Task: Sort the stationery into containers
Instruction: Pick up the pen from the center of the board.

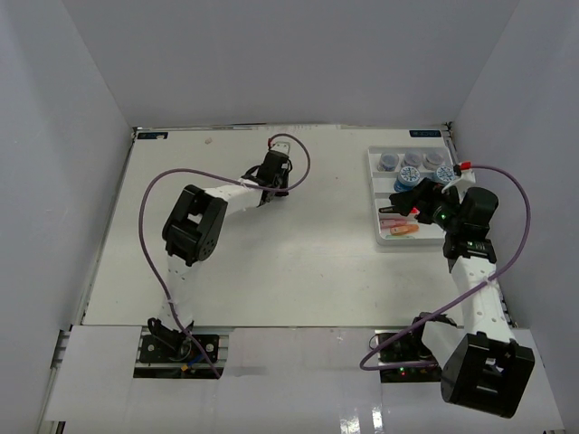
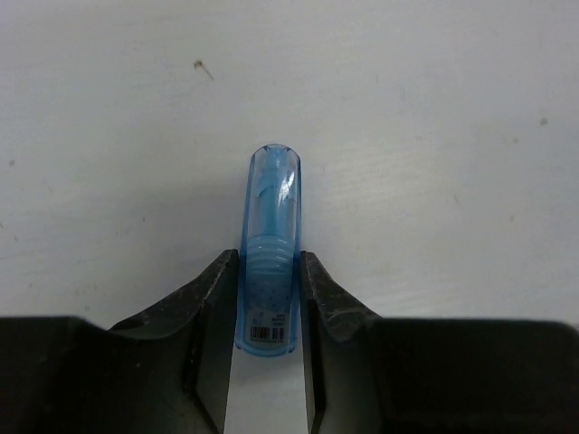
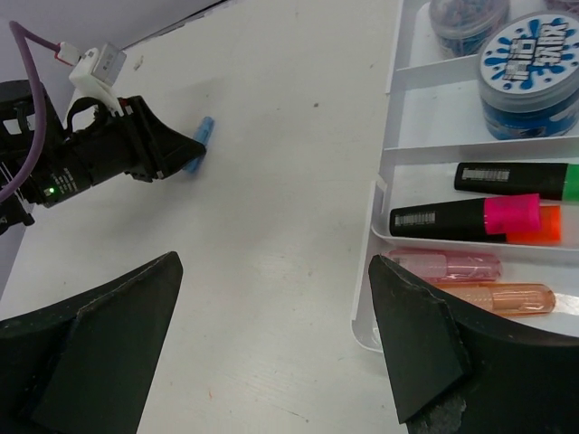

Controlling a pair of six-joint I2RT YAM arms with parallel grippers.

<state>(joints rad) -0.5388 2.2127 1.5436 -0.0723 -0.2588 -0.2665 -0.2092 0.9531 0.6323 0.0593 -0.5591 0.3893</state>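
A pastel blue highlighter (image 2: 270, 262) lies on the white table, and my left gripper (image 2: 270, 298) is shut on its rear end, low over the middle back of the table (image 1: 273, 188). The right wrist view shows its tip (image 3: 203, 134) beyond the left fingers. My right gripper (image 3: 273, 262) is open and empty, hovering by the left edge of the white tray (image 1: 373, 194). The tray (image 3: 380, 194) holds a blue-patterned jar (image 3: 529, 77), black highlighters with green (image 3: 516, 179) and pink (image 3: 475, 215) caps, and pastel pink (image 3: 448, 265) and orange (image 3: 498, 297) ones.
Several round jars (image 1: 412, 160) fill the tray's far sections. White walls enclose the table on three sides. Purple cables loop from both arms. My left arm (image 3: 99, 158) stretches across the table's far left part.
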